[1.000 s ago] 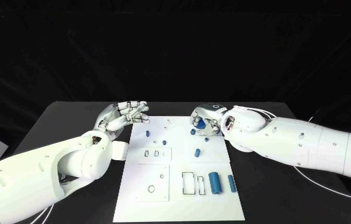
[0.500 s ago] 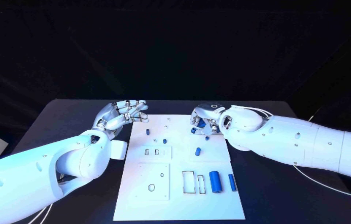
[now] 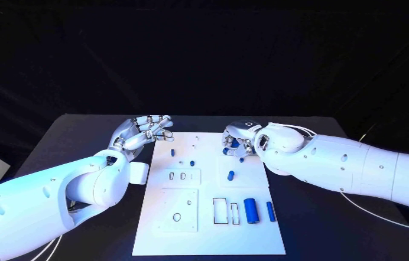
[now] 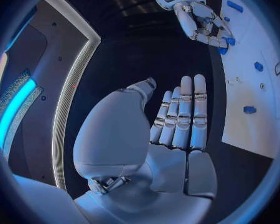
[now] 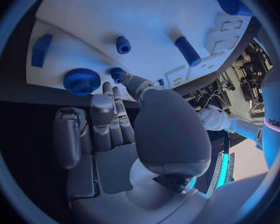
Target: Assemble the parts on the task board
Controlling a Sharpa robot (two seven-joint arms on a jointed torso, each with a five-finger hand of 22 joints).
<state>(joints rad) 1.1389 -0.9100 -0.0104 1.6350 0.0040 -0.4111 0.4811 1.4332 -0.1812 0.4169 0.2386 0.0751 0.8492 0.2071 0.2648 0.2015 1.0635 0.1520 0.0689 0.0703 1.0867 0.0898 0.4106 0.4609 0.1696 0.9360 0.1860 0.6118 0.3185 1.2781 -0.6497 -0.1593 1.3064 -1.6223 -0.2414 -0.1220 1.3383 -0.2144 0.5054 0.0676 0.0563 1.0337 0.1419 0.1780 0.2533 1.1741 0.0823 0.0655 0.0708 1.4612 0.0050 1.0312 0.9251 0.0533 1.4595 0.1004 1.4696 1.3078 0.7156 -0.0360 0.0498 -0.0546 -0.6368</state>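
The white task board [image 3: 208, 225] lies in the middle of the black table. My right hand [image 3: 239, 141] hovers over the board's far right corner. Its thumb and a finger reach for a small blue part [image 5: 117, 73] at the fingertips. A blue toothed wheel [image 5: 81, 81] sits on the board right beside those fingers. My left hand [image 3: 145, 130] hangs just off the board's far left corner, fingers [image 4: 184, 114] stretched side by side, holding nothing. The left wrist view also catches the right hand [image 4: 199, 17] with blue at its fingertips.
Further blue parts lie on the board: a small peg [image 3: 172, 153], another [image 3: 192, 162], a short cylinder [image 3: 230, 176], a thick cylinder [image 3: 250, 210] and a thin one [image 3: 270, 211] at the near right. Outlined slots [image 3: 226, 212] are cut beside them.
Both hands stay almost where they were. The right hand has lowered slightly toward the blue part at its fingertips.
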